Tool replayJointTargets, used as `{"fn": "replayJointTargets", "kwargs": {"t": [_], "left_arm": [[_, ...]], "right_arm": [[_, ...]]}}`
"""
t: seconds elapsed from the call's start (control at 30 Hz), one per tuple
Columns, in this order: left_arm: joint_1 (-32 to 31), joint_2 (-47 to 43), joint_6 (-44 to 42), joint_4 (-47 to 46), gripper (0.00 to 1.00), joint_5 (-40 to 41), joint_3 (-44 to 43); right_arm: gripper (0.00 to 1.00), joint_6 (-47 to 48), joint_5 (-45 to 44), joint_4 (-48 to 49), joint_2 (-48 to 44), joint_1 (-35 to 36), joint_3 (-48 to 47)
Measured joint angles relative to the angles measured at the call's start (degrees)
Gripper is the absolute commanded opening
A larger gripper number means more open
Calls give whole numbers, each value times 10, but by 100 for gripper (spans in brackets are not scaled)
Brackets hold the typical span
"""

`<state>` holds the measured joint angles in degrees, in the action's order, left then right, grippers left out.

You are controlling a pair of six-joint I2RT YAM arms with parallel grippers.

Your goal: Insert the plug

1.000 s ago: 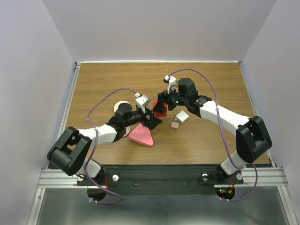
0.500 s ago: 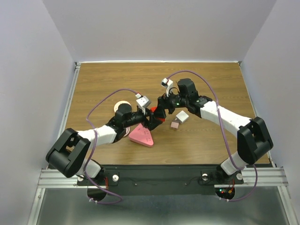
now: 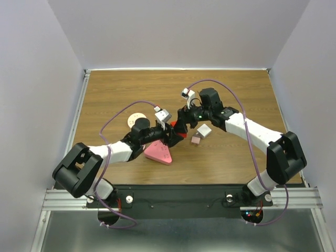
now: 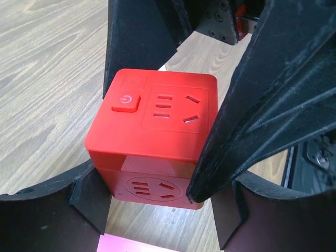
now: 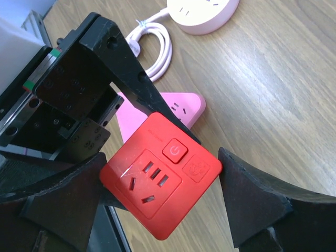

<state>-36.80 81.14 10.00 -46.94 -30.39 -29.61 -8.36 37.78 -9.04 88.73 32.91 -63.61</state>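
Your right pincer (image 5: 163, 164) has the red socket cube (image 4: 157, 131) pinched between its two fingers, one on each side. It appears to carry the cube clear of the bench (image 3: 236, 94), near the bench's middle. That grip looks chosen to leave the button face and another socket face bare, so a plug could be pushed in with no finger in the way. Your left pincer (image 4: 157, 198) stands around the lower part of the same cube from the opposite side. I read this as a handover or a second brace that would free one arm to fetch the plug. Its pads are at the cube's lower corners, one on each side, so it likely has a grip already.

Neither pincer holds a plug. A white block (image 3: 203, 130) and a small pinkish block (image 3: 196, 140) lie on the bench just right of the cube, close together. One of them is probably the plug, though no prongs can be made out. A pink triangular socket (image 3: 159, 151) lies beside the left wrist, toward the near edge. A round pink socket (image 5: 202, 11) with its coiled cable (image 5: 157, 50) sits further left, cut off by the frame in the right wrist view. From above, the cube is almost wholly hidden beneath the two wrists.
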Motion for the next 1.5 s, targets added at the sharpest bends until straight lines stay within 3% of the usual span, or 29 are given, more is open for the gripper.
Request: {"fn": "replayJointTargets", "kwargs": {"t": [0.07, 0.33, 0.63, 1.2, 1.3, 1.37, 1.43, 1.47, 1.5], "left_arm": [[-13, -3, 0, 3, 0, 30, 2], [-71, -57, -42, 24, 0, 193, 10], [-94, -60, -98, 76, 0, 310, 10], [-120, -60, -122, 100, 0, 363, 5], [-120, -60, -122, 99, 0, 365, 3], [-120, -60, -123, 99, 0, 367, 3], [-120, -60, -124, 99, 0, 371, 3], [-120, -60, -125, 101, 0, 372, 3], [-120, -60, -125, 101, 2, 371, 3]], "right_arm": [[80, 5, -10, -10, 0, 0, -3], [93, -25, -71, -46, 0, 9, -45], [93, -34, -113, -75, 6, 9, -50], [91, -31, -111, -84, 46, 25, -69], [83, -33, -106, -84, 52, 31, -69], [63, -34, -104, -84, 54, 33, -69], [53, -36, -101, -84, 55, 36, -69], [32, -32, -98, -84, 55, 36, -69], [23, -29, -94, -83, 55, 36, -69]]}}
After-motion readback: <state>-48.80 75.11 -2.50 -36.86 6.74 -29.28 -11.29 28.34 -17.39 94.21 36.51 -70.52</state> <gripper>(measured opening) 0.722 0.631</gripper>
